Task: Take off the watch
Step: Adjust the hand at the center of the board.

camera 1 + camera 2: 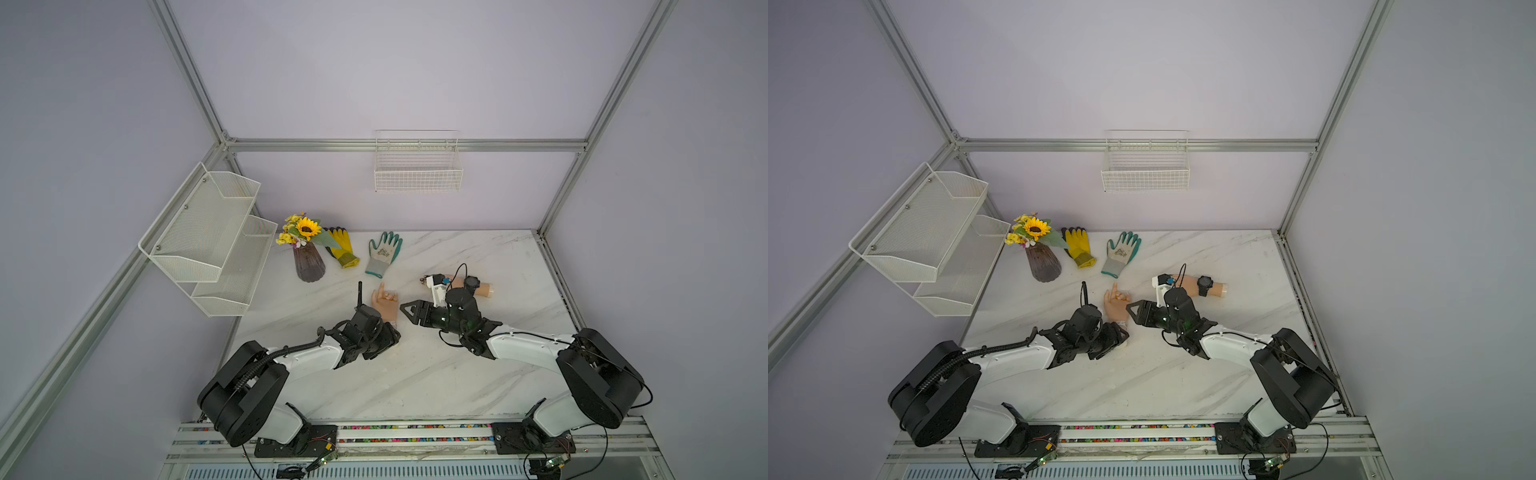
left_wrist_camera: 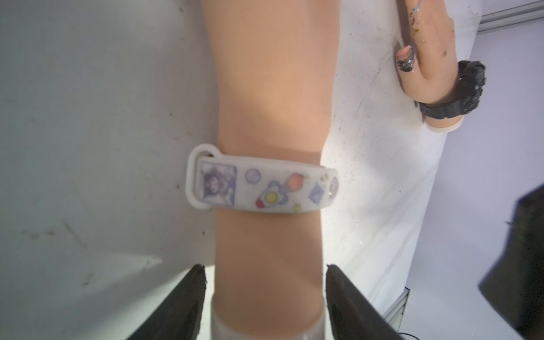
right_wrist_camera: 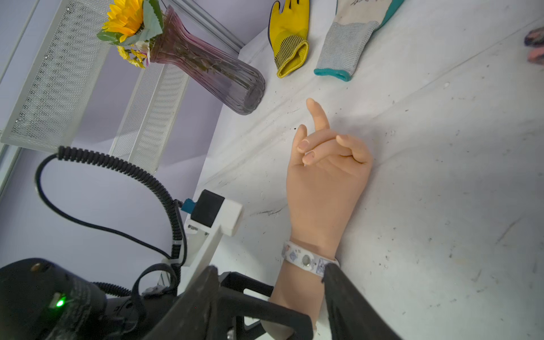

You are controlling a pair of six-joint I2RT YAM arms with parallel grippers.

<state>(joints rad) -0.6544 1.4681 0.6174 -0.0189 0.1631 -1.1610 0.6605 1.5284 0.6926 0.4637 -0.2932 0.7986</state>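
A mannequin hand [image 1: 384,300] lies palm up mid-table, and a white watch [image 2: 262,184] with cartoon prints is strapped round its wrist [image 3: 309,260]. My left gripper [image 2: 265,266] is open, and its jaws flank the forearm just below the band, with thin gaps on both sides. In both top views it sits at the hand's near end [image 1: 388,336] [image 1: 1117,336]. My right gripper [image 3: 270,269] comes in from the right [image 1: 409,309] and is open. Its fingertips [image 3: 329,269] hang well above the table, just short of the band. A second mannequin hand [image 1: 1192,284] at the right wears a black watch [image 1: 1204,285] [image 2: 459,91].
At the back left stand a purple vase with a sunflower [image 1: 309,262], a yellow glove [image 1: 343,249] and a grey-green glove [image 1: 384,253]. White mesh shelves [image 1: 216,237] hang on the left wall. A wire basket [image 1: 417,166] hangs on the back wall.
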